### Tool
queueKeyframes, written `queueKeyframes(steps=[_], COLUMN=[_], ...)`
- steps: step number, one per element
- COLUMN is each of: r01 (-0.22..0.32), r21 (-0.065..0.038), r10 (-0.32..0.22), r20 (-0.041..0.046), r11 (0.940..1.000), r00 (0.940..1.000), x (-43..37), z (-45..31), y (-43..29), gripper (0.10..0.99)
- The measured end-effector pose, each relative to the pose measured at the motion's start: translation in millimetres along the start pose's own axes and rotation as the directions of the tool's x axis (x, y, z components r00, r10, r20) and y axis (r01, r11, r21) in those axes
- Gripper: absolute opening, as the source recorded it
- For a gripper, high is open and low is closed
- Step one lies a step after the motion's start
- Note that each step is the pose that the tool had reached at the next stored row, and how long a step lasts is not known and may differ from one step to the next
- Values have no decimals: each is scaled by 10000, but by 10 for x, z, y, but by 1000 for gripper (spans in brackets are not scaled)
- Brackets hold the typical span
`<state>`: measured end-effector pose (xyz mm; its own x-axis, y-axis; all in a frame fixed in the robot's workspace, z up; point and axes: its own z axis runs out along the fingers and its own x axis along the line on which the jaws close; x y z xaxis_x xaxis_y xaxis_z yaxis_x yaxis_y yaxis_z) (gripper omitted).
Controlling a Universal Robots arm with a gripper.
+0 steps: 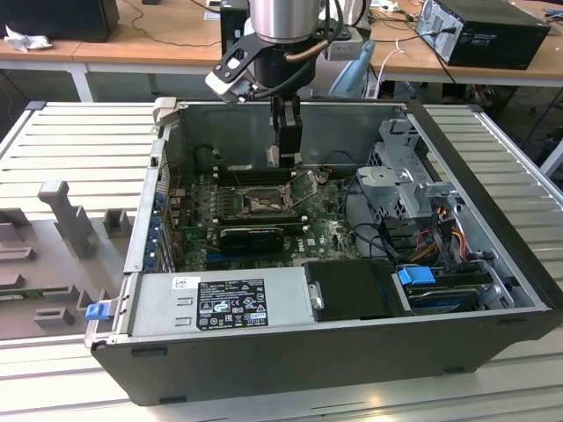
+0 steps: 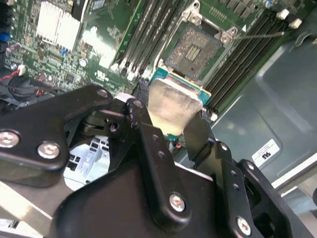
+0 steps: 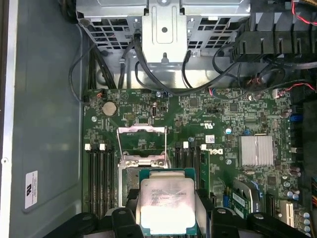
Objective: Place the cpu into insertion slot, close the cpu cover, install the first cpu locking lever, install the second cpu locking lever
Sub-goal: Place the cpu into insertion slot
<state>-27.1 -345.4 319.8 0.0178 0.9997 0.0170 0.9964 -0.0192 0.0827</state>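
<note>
Right, from my seat I have the gripper (image 1: 285, 156) hanging inside the open computer case (image 1: 352, 356), just above the green motherboard (image 3: 198, 129) and a little to the far side of the insertion slot (image 1: 262, 204) in the exterior view. Its claw is clenched on the cpu (image 2: 174, 101): in the second wrist view I see a black finger (image 2: 143, 124) pressed to each of two opposite edges of the chip, whose pale silvery top faces the camera. In the first wrist view the cpu (image 3: 166, 203) is held flat and level, overlapping one edge of the insertion slot (image 3: 130, 181), whose dark bed shows beside and beyond the chip. The chip is above the slot and apart from it, not seated. The second wrist view shows the slot (image 2: 195, 47) bare, its metal rim around it, beyond the chip's leading edge. The cpu cover (image 3: 141, 139) is swung open on the far side of the slot from the chip, and I see green board through its square window. Long black memory slots (image 3: 101, 173) run along both sides of the insertion slot. A finned silver heatsink (image 3: 256, 150) sits well apart from the slot, and a grey metal drive cage (image 3: 163, 29) stands beyond the cover, past the board's edge.
</note>
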Motion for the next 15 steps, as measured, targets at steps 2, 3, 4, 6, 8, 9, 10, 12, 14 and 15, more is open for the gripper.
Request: queueKeyframes(steps=[2,3,4,6,8,9,10,12,14,15], r01=[1,0,0,0,-3,-3,-1,-23,-113,-207], r21=[0,0,0,0,0,-1,-1,0,-2,-4], r10=[-1,0,0,0,3,3,1,23,113,207], r20=[-1,0,-1,0,1,-1,-1,2,9,17], r11=[10000,10000,10000,10000,10000,10000,10000,10000,9999,9998], r00=[10000,10000,10000,10000,10000,10000,10000,10000,9999,9998], x=[0,0,-1,-2,-3,-3,-3,1,2,1], z=[20,29,52,88,142,158,180,245,268,277], y=[-2,-4,-5,-10,-19,-22,-26,-37,-51,-63], gripper=[529,529,529,529,529,529,529,529,529,529])
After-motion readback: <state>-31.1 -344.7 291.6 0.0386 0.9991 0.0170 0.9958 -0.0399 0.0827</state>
